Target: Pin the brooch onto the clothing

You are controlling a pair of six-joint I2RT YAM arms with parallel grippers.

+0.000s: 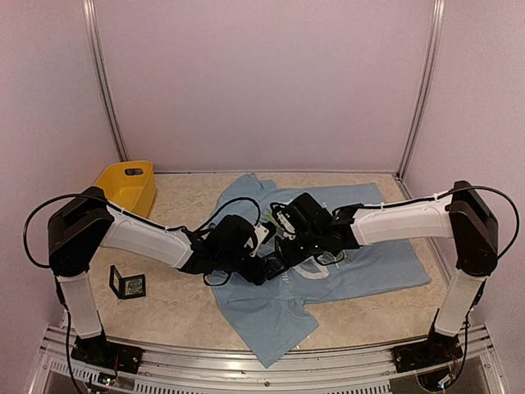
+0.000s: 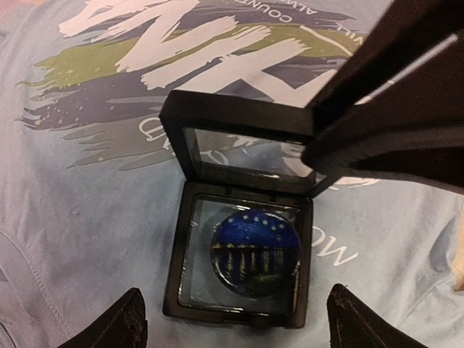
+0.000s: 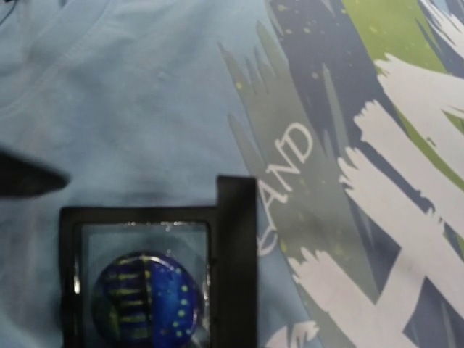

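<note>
The light blue T-shirt (image 1: 369,271) with white "CHINA" lettering lies flat on the table. On its chest print stands a small black display box (image 2: 177,290), its lid (image 2: 239,119) raised upright. Inside lies the round blue brooch (image 2: 255,254) with yellow dots and stripes; it also shows in the right wrist view (image 3: 145,301). My left gripper (image 2: 239,326) is open, its fingertips (image 2: 123,322) wide apart on either side of the box's near edge. My right gripper (image 1: 285,253) has black fingers (image 2: 391,109) at the lid's right corner; its grip is unclear.
A yellow bin (image 1: 129,185) stands at the back left. A second small black open box (image 1: 129,284) sits on the bare table left of the shirt. Both arms meet over the middle of the shirt. Purple walls close in three sides.
</note>
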